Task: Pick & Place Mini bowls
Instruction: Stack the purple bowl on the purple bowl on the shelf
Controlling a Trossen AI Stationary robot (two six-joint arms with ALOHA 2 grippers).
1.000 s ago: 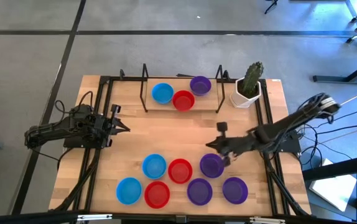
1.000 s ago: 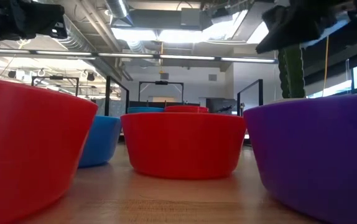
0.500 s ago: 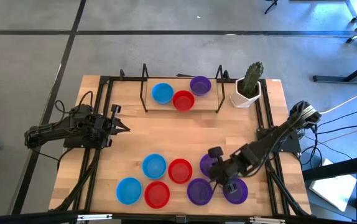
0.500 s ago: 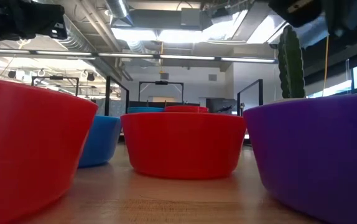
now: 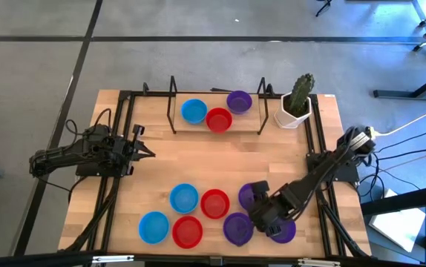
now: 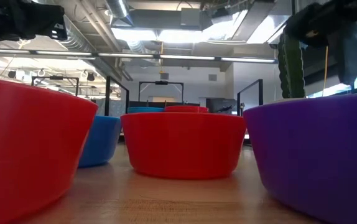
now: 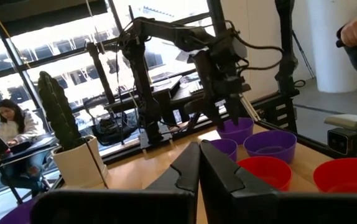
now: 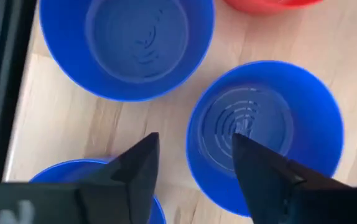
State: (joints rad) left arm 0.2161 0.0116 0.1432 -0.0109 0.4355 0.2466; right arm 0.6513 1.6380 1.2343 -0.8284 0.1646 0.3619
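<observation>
Now the mini bowls [image 5: 213,203] crowd the table's near edge, the right gripper [image 5: 261,216] poised over the purple ones with its fingers spread and nothing held.

Judging by how tightly they sit, a descending finger could clip a neighbour's rim and shove it aside. Count: three bowls at the rack [image 5: 217,115] (blue, red, purple), seven near (three blue, two red... rather two blue, two red, three purple). Left gripper [image 5: 145,151] waits at the left, pressed together.

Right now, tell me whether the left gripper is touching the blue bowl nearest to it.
Apart. The high view shows the left gripper, jaws shut, with a wide stretch of bare wood between it and the nearest blue bowl.
</observation>
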